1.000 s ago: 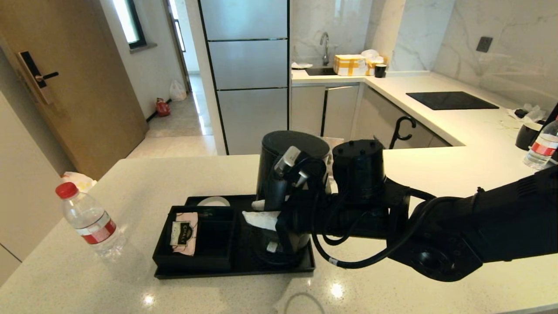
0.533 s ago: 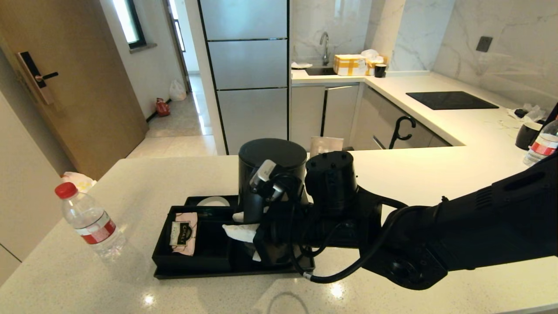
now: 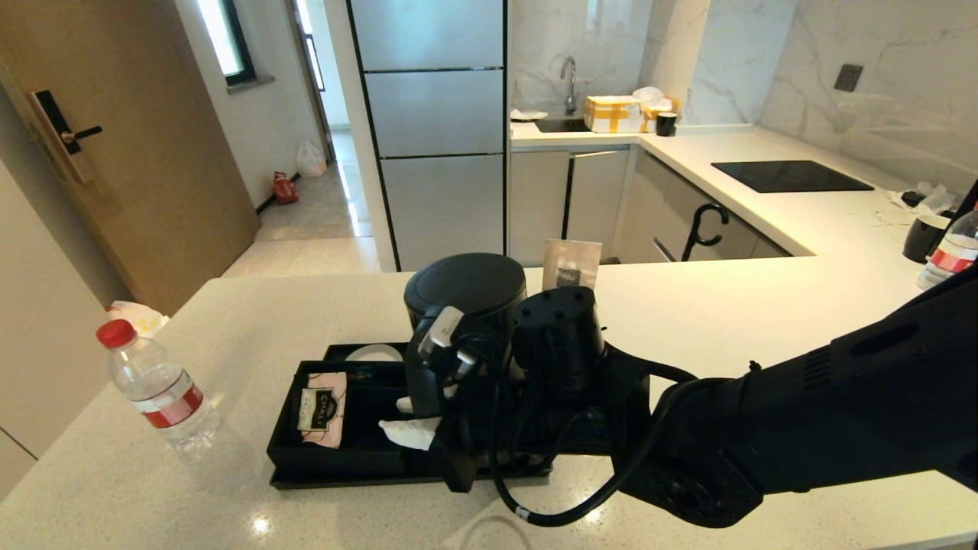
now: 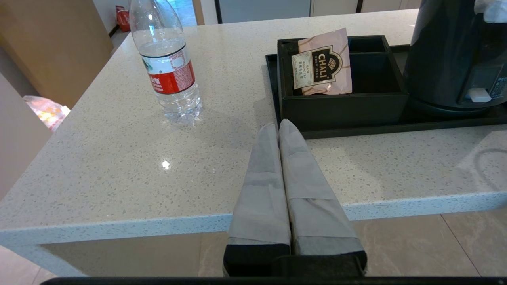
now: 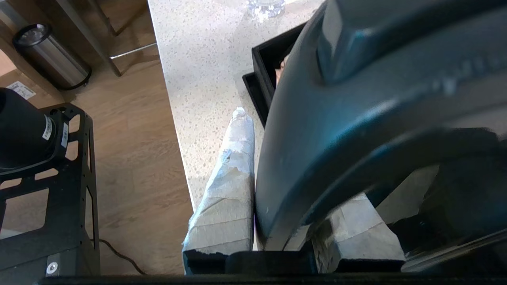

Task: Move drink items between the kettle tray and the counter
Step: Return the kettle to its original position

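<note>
The tall black kettle (image 3: 466, 290) stands upright over the right part of the black kettle tray (image 3: 306, 479). My right gripper (image 3: 414, 418) is shut on its side handle (image 5: 356, 118), one taped finger (image 5: 233, 186) pressed against it. The kettle's (image 4: 447, 51) bottom is at the round base; whether it rests there I cannot tell. The clear water bottle (image 3: 157, 386) with a red cap stands on the pale counter (image 3: 252, 321), left of the tray. My left gripper (image 4: 279, 127) hovers shut and empty at the counter's front edge, before the compartment box (image 4: 344, 113).
A pink tea sachet (image 3: 322, 409) leans in the compartment box (image 3: 344, 454). At the far right are a second bottle (image 3: 951, 256) and a squat black mug (image 3: 923, 237). The black cooktop (image 3: 791, 176) lies beyond them. A small card stand (image 3: 571, 263) is behind the kettle.
My right arm has carried the kettle leftward and downward over the tray, from its right end toward the middle. The bottle and sachet have not moved.
</note>
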Motion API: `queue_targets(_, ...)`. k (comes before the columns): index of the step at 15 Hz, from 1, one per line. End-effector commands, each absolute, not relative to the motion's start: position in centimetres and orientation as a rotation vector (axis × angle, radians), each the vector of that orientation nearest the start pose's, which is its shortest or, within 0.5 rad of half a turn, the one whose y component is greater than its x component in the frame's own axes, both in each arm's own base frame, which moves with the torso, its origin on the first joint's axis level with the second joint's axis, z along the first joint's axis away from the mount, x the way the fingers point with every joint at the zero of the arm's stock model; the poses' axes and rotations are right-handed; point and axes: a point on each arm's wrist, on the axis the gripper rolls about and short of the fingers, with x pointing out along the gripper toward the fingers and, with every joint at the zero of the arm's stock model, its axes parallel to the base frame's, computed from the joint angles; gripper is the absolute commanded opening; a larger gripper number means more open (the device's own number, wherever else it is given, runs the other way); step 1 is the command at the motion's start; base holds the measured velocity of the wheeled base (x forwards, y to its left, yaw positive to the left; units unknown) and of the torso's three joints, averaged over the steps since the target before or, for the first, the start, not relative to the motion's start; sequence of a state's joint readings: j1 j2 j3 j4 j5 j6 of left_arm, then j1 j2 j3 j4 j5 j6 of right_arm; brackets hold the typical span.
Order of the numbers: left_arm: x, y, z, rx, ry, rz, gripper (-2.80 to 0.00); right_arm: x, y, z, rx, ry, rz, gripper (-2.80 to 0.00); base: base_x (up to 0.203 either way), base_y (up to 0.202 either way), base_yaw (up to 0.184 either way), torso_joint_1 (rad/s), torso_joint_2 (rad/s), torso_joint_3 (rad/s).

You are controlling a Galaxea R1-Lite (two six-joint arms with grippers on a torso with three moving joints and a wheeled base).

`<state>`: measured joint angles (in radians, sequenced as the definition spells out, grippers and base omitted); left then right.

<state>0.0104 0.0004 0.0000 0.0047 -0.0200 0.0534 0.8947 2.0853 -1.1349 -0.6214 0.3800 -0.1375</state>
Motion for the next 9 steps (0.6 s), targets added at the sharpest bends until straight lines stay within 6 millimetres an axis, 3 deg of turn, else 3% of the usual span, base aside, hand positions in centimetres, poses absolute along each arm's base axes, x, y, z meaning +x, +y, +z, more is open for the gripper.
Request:
queue_targets(1, -2.28, -0.07, 7.50, 0.054, 0.004, -0.009, -2.80, 24.68, 32.18, 12.94, -0.208, 0.257, 1.288, -2.80, 0.000, 0.000, 0.000, 0.000, 0.00, 0.000)
queue_targets(9, -2.28, -0.07, 7.50, 0.054, 0.004, -0.009, -2.80, 24.18, 31.34, 12.40, -0.245, 0.260, 1.345, -2.80, 0.000, 0.000, 0.000, 0.000, 0.00, 0.000)
